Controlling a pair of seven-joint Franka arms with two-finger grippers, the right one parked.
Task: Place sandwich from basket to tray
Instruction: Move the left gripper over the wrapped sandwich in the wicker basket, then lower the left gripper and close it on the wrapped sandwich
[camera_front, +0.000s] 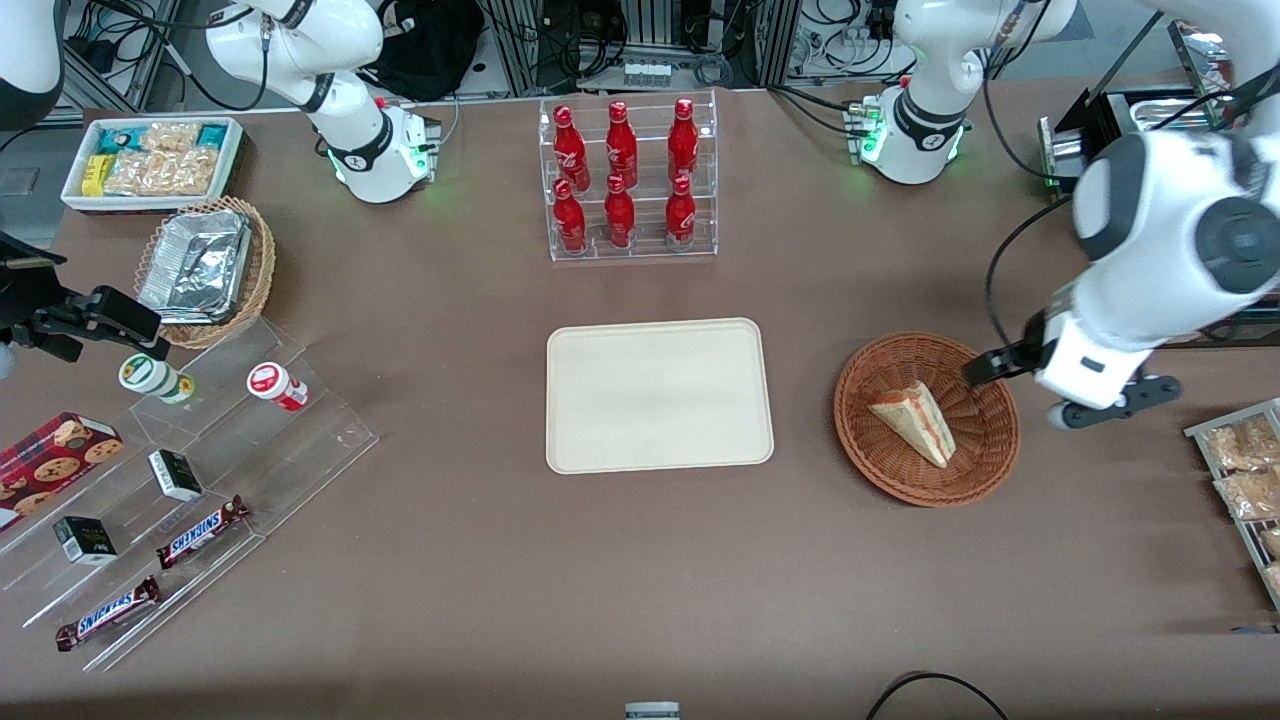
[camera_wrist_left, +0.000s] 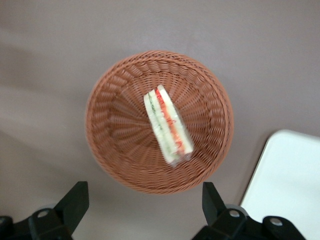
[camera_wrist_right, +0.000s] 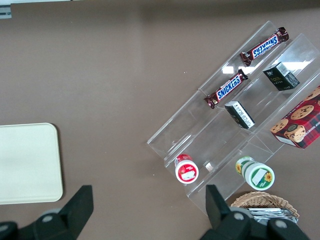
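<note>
Jaws (camera_wrist_left: 144, 200) spread wide above sandwich (camera_wrist_left: 168, 125) in basket (camera_wrist_left: 112, 150).

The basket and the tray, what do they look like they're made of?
The basket looks like woven wicker, reddish-brown and matte: ribbed strands circle its wall. The tray looks like smooth matte plastic or pulp, cream, with a plain molded rim; which one is unclear. The gripper hangs open above the basket, with the sandwich inside.

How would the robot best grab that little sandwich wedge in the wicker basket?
Probably from straight above, with the open gripper closing on the two flat bread faces near the sandwich's middle. It lies with its striped filling edge upward in the shallow basket, so the rim hampers a sideways approach. The gripper hovers above the basket's edge.
</note>
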